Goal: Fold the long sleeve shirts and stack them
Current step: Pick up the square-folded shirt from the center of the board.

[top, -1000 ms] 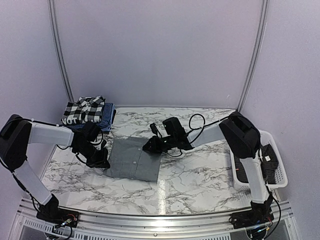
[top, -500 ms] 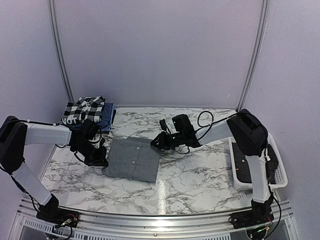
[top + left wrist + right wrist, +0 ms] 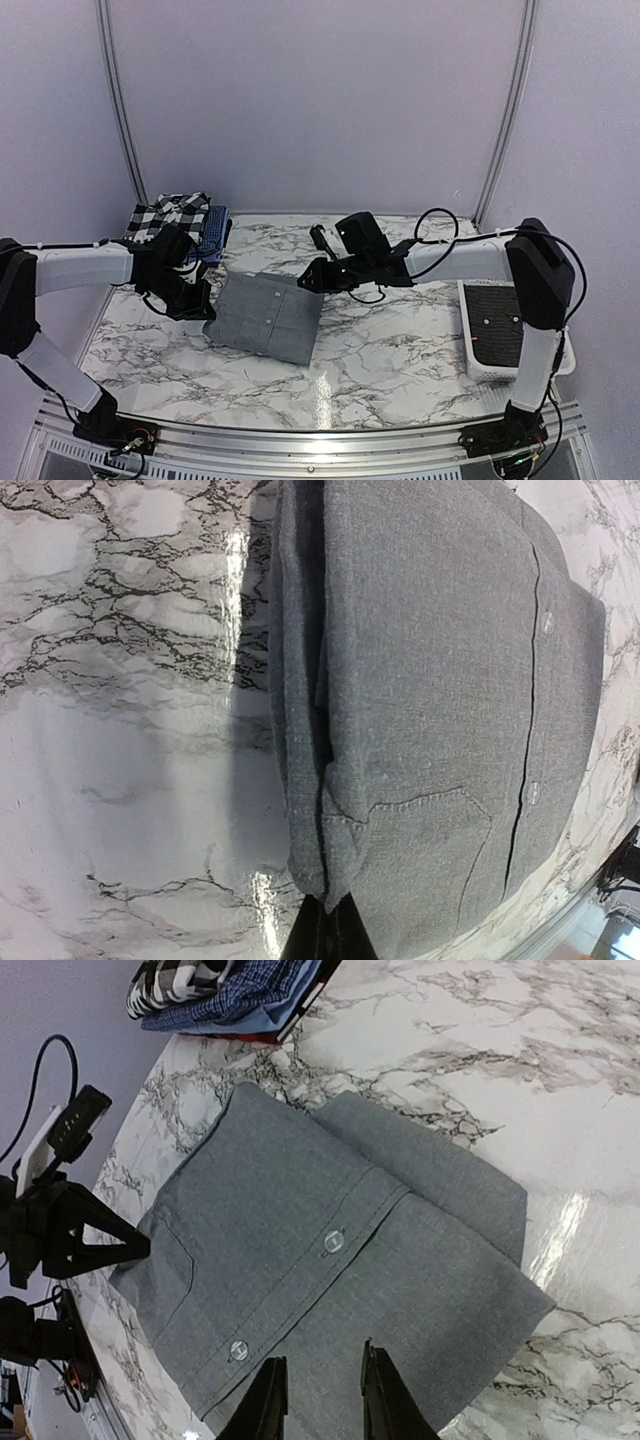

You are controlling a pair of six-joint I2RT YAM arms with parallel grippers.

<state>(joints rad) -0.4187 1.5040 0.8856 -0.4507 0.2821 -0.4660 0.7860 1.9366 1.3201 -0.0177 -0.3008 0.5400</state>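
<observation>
since a second ago the right arm has swung back and outward, its end effector point(image 3: 322, 1358) lifting off the right edge of the grey shirt point(image 3: 265, 318), while the left arm has raised the shirt's left edge a little, and the folded shirt still lies at a slant on the bench point(image 3: 400, 350).

the left end effector point(image 3: 203, 308) is clenched, and in its wrist view the fingers seem to pinch the layered corner of the grey shirt. the right one hangs just above the button placket with its fingers slightly parted and nothing between them.

we judge the folding of this shirt done and the stacking begun. the checked shirt point(image 3: 168, 218) lies on the blue shirt point(image 3: 215, 238) at the back left corner, near the grey one but apart from it.

next we would need to carry or slide the grey shirt onto that pile. with only one corner held, the layers could fall open, so a second grip on the far edge would help.
</observation>
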